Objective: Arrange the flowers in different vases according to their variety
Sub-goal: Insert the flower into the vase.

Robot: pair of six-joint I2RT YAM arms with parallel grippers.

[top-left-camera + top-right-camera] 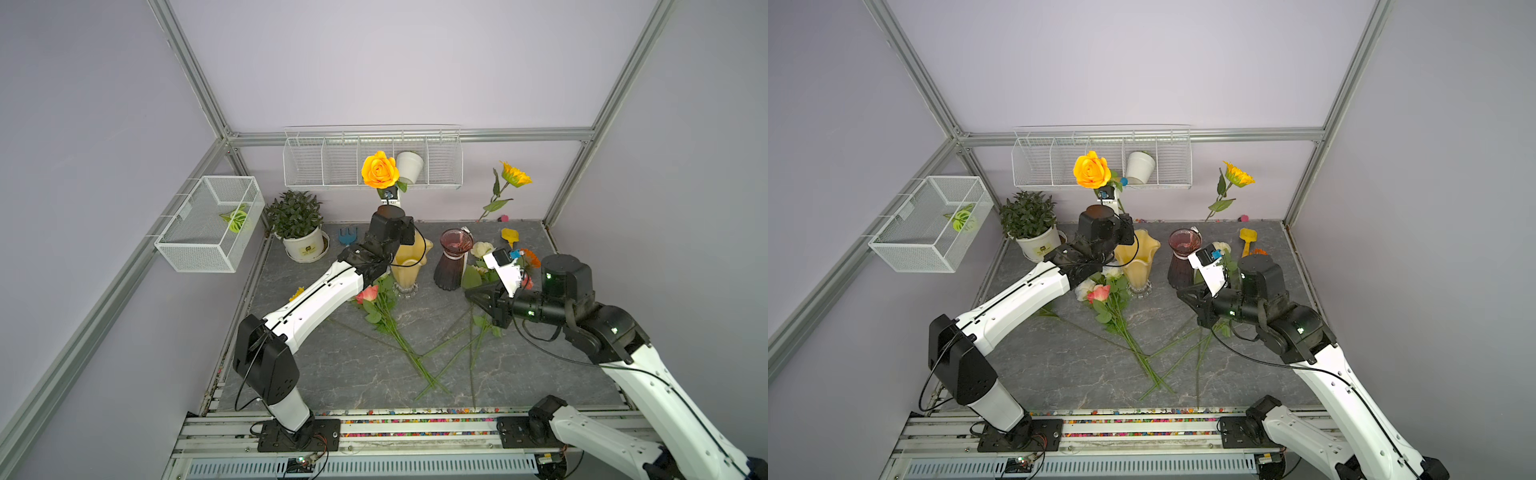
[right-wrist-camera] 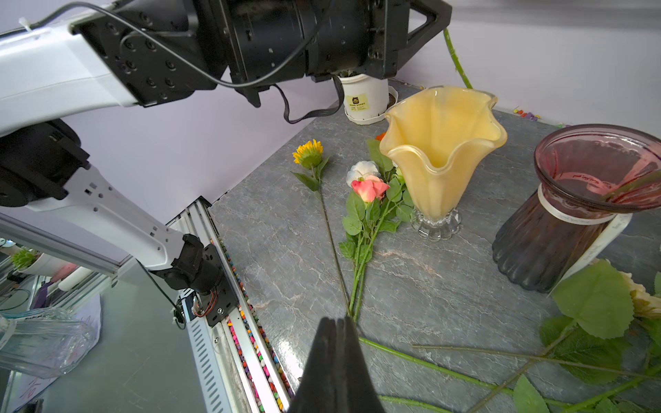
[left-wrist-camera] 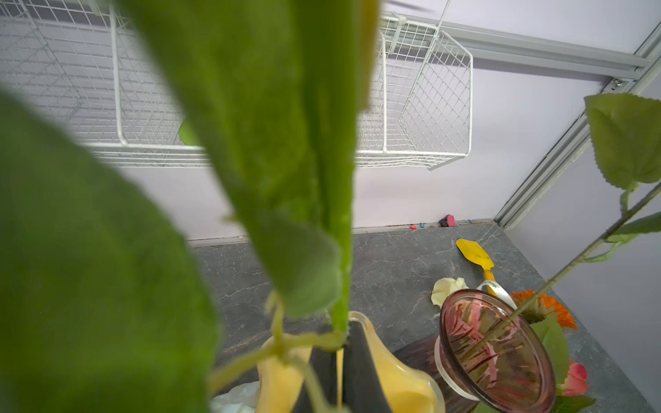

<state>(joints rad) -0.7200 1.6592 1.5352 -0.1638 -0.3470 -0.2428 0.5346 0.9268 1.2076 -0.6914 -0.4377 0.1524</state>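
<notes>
Our left gripper [image 3: 339, 348] is clamped on the orange rose [image 1: 379, 169] stem above the yellow vase [image 1: 406, 274]; the right gripper [image 2: 338, 323] is closed, seemingly empty. We judge the stem light and springy: hold low

No legible text; yellow label [image 2: 356, 102] on white pot [image 2: 375, 92], ribbon print [image 2: 558, 213] on purple vase [image 2: 540, 254] both unreadable
</notes>
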